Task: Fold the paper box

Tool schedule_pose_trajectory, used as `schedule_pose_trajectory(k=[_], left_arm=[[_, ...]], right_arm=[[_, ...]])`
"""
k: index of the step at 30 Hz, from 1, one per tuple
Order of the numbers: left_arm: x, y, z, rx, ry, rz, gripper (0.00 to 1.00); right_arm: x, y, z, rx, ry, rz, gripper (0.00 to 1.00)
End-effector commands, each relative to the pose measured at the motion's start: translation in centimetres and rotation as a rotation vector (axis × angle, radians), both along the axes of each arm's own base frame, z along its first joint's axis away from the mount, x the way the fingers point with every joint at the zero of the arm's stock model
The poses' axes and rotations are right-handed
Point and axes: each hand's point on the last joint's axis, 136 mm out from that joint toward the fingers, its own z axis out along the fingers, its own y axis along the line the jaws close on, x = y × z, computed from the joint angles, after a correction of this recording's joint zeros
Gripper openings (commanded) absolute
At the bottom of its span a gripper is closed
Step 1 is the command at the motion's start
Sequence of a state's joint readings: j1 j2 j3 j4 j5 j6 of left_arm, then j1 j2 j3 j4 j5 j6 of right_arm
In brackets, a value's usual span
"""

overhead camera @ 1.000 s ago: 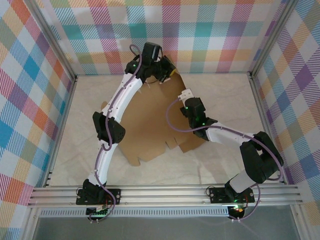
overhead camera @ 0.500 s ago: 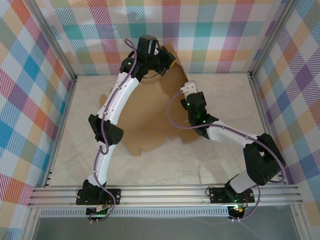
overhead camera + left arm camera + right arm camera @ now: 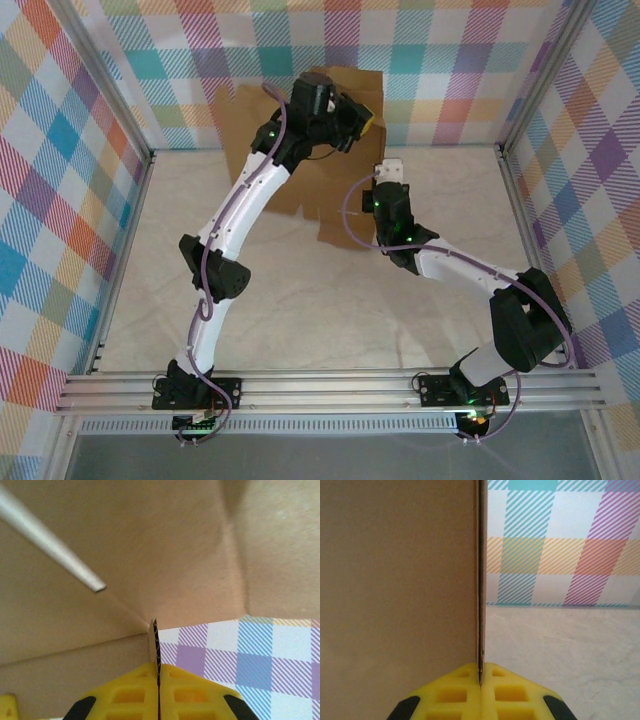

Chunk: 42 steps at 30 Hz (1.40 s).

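Pinched flat between the shut yellow pads of the left gripper (image 3: 158, 672): one thin wavy-cored edge of the plain brown corrugated cardboard sheet with flaps and slits, that is the paper box (image 3: 125, 555), not formed yet. Above and to the left of these jaws, broad brown panels meeting at a soft crease. To the right of them, the checked pastel wall (image 3: 280, 650).

Same kind of grip at the right gripper (image 3: 481, 672): yellow pads pressed together on another edge of the cardboard (image 3: 395, 580), with no gap to see. Left of these jaws, one flat panel standing upright. Right of them, the checked wall and the pale marbled table top (image 3: 560, 645).

From above, the sheet (image 3: 300, 190) standing steeply at the far side of the table (image 3: 300, 310), upper part before the back wall (image 3: 450, 60). Left gripper (image 3: 360, 122) at the upper right corner of the sheet, right gripper (image 3: 387, 170) just below it, on the right edge (both close together). Lower flaps hanging under the jaws, near the table; touching it or not, impossible to tell.
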<state>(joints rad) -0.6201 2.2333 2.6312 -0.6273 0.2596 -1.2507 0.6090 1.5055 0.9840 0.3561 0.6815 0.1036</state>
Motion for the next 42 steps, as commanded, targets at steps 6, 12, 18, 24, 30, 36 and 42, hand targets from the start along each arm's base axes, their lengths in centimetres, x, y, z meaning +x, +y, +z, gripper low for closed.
schedule_pose_trajectory(k=[6, 12, 18, 24, 30, 36, 42], left_arm=[[-3.1, -1.0, 1.9, -0.146, 0.026, -0.052, 0.05], [-3.0, -1.8, 0.5, -0.189, 0.091, -0.1, 0.05], [-3.7, -2.7, -1.3, -0.263, 0.15, -0.086, 0.04], [-4.3, -1.9, -1.8, -0.277, 0.162, -0.039, 0.04], [-4.5, 0.3, 0.1, -0.001, 0.002, -0.033, 0.08], [-4.8, 1.2, -0.1, 0.214, -0.08, -0.078, 0.08], [-4.9, 0.1, -0.7, 0.16, -0.041, -0.119, 0.08]], right_arm=[[-0.6, 0.8, 3.0, 0.133, -0.038, 0.099, 0.0], [-1.3, 1.9, 3.0, 0.134, -0.027, 0.226, 0.0], [-1.3, 2.3, 3.3, 0.112, -0.025, 0.258, 0.0], [-1.2, 2.2, 3.2, 0.097, -0.023, 0.253, 0.0], [-1.2, 2.0, 2.9, 0.009, -0.032, 0.264, 0.0], [-0.6, 1.5, 2.2, -0.179, -0.024, 0.249, 0.0], [-0.5, 1.4, 2.6, -0.158, -0.031, 0.241, 0.0]])
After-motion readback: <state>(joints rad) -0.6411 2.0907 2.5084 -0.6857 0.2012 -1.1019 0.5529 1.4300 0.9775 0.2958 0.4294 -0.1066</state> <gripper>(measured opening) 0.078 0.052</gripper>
